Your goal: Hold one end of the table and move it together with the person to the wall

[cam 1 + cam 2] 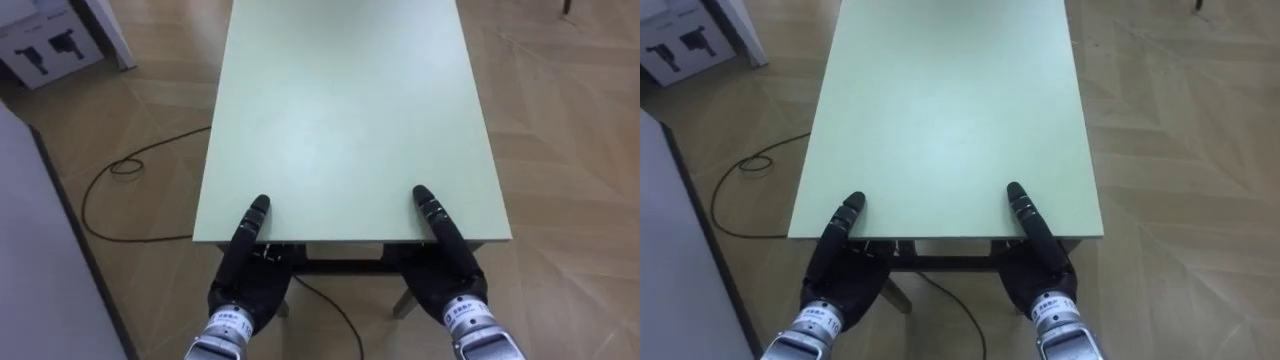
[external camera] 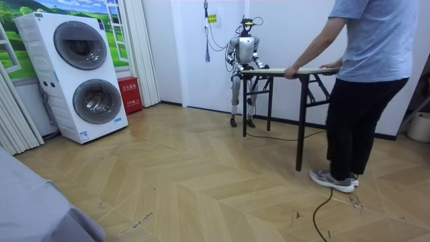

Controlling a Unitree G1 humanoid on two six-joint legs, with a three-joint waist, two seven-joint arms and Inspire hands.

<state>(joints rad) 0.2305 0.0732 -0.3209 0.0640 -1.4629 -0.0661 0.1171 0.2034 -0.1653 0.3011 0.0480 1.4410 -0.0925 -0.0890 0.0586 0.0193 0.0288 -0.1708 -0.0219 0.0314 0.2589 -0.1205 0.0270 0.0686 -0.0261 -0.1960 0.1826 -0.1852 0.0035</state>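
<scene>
A: Bench position?
B: It is sitting between the robot and a person, who is holding its far end with both hands.
A: Robot's hands?
B: The left hand and right hand are resting at the near edge, well apart, each reaching partly underneath. Both are gripping the edge.
A: Anything nearby?
B: A cable is lying on the floor at the robot's left.

Stacked white washing machines stand beside a red box.
</scene>
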